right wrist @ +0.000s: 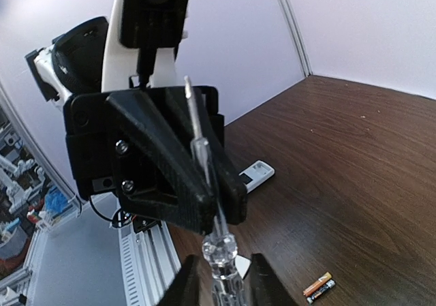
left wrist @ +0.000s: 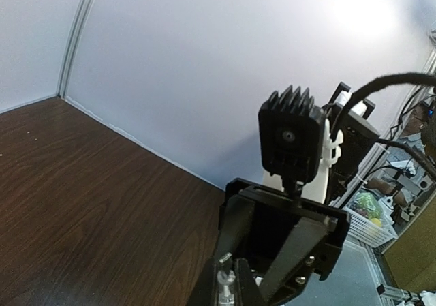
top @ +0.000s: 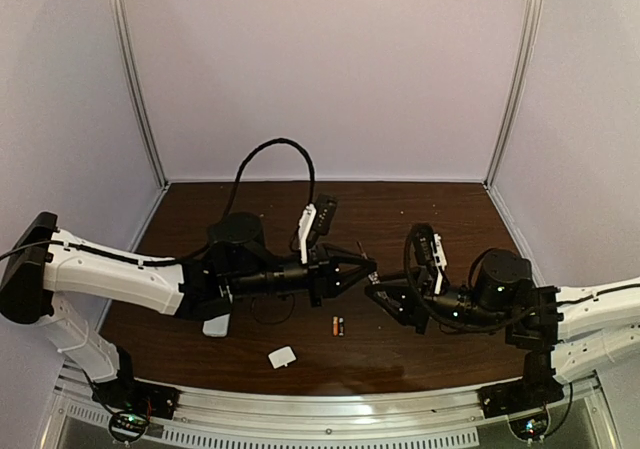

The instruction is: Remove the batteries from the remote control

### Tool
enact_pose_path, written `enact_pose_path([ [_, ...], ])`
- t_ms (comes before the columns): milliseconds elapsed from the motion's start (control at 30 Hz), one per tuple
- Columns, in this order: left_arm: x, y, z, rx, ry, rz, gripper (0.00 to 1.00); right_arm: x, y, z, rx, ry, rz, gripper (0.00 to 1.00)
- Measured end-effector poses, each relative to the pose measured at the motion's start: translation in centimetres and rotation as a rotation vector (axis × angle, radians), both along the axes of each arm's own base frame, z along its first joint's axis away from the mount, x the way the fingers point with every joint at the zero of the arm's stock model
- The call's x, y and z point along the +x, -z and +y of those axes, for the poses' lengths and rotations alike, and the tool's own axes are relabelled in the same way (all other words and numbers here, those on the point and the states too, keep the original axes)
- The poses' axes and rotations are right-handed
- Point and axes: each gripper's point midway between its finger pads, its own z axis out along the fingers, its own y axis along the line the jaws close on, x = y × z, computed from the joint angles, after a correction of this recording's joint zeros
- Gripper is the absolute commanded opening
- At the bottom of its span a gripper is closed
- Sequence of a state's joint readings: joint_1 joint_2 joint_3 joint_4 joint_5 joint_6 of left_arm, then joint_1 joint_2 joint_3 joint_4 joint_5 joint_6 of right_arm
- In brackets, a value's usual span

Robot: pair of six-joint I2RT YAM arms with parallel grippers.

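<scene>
Top external: the batteries point(top: 337, 326) lie unloaded on the surface point(top: 420, 219) at six o'clock from my left fingers point(top: 350, 271), clamped on the screwdriver point(right wrist: 219, 251), the remote control point(top: 217, 325) at eight; whether my right fingers point(top: 385, 299) grip it I cannot tell, so letting go probably comes next.

Silver screwdriver point(right wrist: 219, 255); white cover point(top: 282, 357) on table point(top: 450, 209)

I work in a lab test booth. Plain pale wall panels point(top: 320, 69) close in my dark wood-grain tabletop point(top: 440, 204) from nine through twelve to three o'clock, joined by aluminium corner posts point(top: 140, 89). A slotted aluminium rail point(top: 330, 409) runs along six. Outside the booth, my left wrist camera catches a white basket point(left wrist: 371, 225) amid bench clutter.
</scene>
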State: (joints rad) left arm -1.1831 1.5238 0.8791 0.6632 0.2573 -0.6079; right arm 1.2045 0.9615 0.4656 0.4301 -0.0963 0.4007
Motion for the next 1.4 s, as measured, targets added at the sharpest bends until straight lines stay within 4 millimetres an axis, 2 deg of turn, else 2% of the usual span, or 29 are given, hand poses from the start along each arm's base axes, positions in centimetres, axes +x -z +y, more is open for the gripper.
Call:
enact_pose_path([
  [133, 1.4, 1.4, 0.7, 0.081, -0.087, -0.027, 0.00, 0.8, 0.1, -0.3, -0.018, 0.052, 0.041, 0.73],
  [267, 2.9, 2.1, 2.5, 0.181, -0.194, -0.065, 0.00, 1.6, 0.3, -0.9, -0.045, 0.115, 0.070, 0.99],
  [400, 4.9, 1.3, 5.2, 0.281, -0.341, -0.127, 0.00, 2.6, 0.6, -1.9, -0.074, 0.189, 0.085, 1.00],
  [533, 7.1, 0.2, 6.8, 0.385, -0.474, -0.217, 0.00, 3.2, 1.1, -2.7, -0.108, 0.242, 0.090, 1.00],
  [600, 8.4, 0.4, 7.6, 0.471, -0.539, -0.281, 0.00, 3.4, 1.3, -3.0, -0.123, 0.262, 0.092, 1.00],
  [667, 9.4, 1.4, 7.9, 0.569, -0.568, -0.332, 0.00, 3.5, 1.4, -3.2, -0.132, 0.274, 0.094, 1.00],
  [767, 11.1, 3.9, 7.9, 0.739, -0.577, -0.400, 0.00, 3.6, 1.5, -3.5, -0.140, 0.286, 0.093, 1.00],
  [867, 12.6, 7.4, 8.0, 0.907, -0.532, -0.449, 0.00, 3.6, 1.6, -3.6, -0.145, 0.288, 0.094, 1.00],
  [900, 13.2, 9.1, 8.3, 0.975, -0.498, -0.460, 0.00, 3.6, 1.6, -3.6, -0.147, 0.288, 0.094, 1.00],
  [1067, 15.3, 14.4, 10.3, 1.177, -0.387, -0.479, 0.00, 3.6, 1.1, -4.0, -0.134, 0.292, 0.090, 1.00],
  [1200, 16.4, 17.9, 11.3, 1.289, -0.298, -0.479, 0.00, 3.6, 1.0, -4.1, -0.131, 0.296, 0.089, 1.00],
  [1400, 17.1, 22.5, 11.4, 1.428, -0.184, -0.503, 0.00, 3.6, 1.1, -4.1, -0.135, 0.295, 0.087, 1.00],
])
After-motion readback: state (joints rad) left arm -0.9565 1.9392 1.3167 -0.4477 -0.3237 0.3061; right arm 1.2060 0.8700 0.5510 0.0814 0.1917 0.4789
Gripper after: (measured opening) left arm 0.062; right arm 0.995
